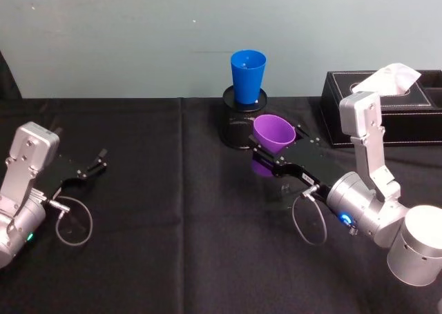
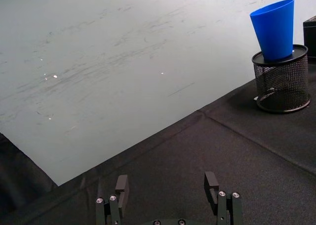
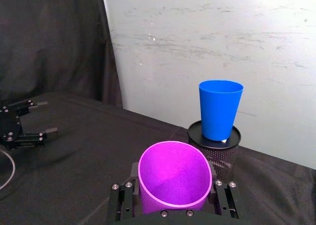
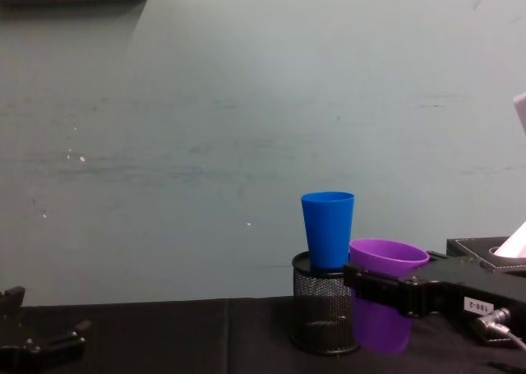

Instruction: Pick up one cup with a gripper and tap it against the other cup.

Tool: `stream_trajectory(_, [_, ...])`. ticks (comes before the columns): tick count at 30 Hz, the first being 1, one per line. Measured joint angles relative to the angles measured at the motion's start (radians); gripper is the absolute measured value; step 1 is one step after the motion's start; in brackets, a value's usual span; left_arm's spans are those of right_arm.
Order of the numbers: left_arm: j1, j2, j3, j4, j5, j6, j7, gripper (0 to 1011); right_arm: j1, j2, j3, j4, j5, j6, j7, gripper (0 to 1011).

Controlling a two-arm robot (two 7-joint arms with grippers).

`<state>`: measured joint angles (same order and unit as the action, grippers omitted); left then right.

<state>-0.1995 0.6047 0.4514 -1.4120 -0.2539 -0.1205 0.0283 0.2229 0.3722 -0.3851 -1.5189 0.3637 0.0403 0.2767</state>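
Note:
The purple cup (image 1: 273, 133) stands upright in my right gripper (image 1: 268, 157), which is shut on it below the rim. In the right wrist view the cup (image 3: 173, 178) sits between the two black fingers (image 3: 123, 198). The blue cup (image 1: 247, 76) stands upright on top of a black mesh pen holder (image 1: 237, 125) at the back middle of the table. From the chest, the purple cup (image 4: 385, 263) is just right of the blue cup (image 4: 327, 230), with a small gap between them. My left gripper (image 1: 97, 163) rests open at the left, far from both cups.
A black tissue box (image 1: 394, 110) with a white tissue stands at the back right, close behind my right arm. A black cloth (image 1: 173, 224) covers the table, with a pale wall right behind it. The blue cup (image 2: 274, 29) and the holder (image 2: 281, 81) lie far from my left gripper (image 2: 168, 183).

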Motion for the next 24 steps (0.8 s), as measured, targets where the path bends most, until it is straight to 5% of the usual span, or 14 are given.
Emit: stream_trajectory(24, [0.0, 0.0, 0.0, 0.0, 0.0, 0.0, 0.0, 1000, 0.0, 0.0, 0.0, 0.002, 0.0, -0.003, 0.0, 741])
